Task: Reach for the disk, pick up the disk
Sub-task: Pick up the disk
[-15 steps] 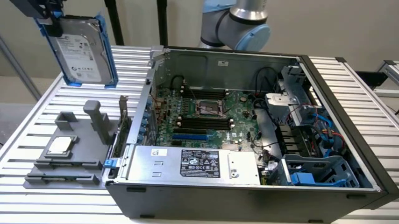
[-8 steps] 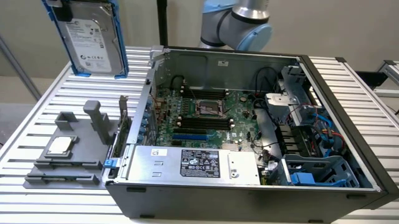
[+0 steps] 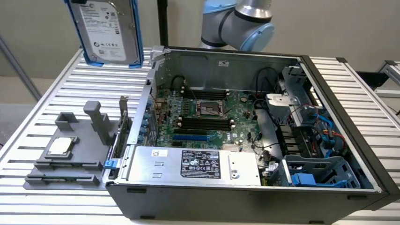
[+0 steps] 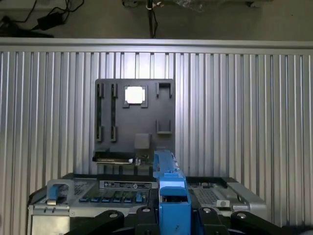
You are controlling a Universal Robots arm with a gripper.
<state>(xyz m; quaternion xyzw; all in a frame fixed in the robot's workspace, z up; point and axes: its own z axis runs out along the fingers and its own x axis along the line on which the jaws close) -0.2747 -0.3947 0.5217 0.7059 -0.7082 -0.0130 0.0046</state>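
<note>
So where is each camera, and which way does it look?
Exterior view: above the table, looking down into the open computer case; the arm shows at the top.
Wrist view: on the wrist, looking down at the table past the gripper, shut on the disk.
Both see the disk, the case, and the grey tray with the chip.

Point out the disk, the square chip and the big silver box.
disk (image 3: 105, 28): exterior view, on its white label.
square chip (image 3: 61, 146): exterior view, middle of its silver top.
silver box (image 3: 156, 168): exterior view, bare metal beside its black label.
</note>
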